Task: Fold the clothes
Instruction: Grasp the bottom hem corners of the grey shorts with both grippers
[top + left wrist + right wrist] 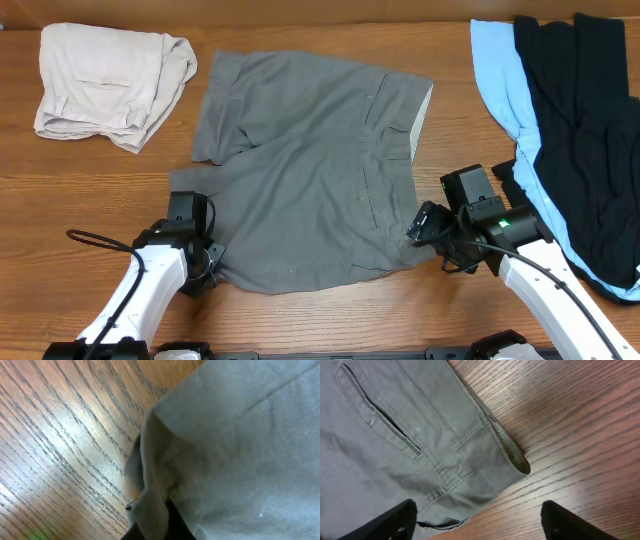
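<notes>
From where I stand, the grey shorts point(310, 170) lie spread flat on the table point(330, 325), reaching from one gripper across to the other. The left gripper point(207, 262) looks closed on the hem corner point(150, 475), with cloth bunched up around its fingers. The right gripper point(479, 519) hangs wide open and empty, the waistband corner point(517, 460) just ahead of it and a little to one side. I'd judge the cloth light and limp, likely to sag and drag rather than slide. The stitched waistband, stiffer than the legs, looks the surest place to pinch on that side.
</notes>
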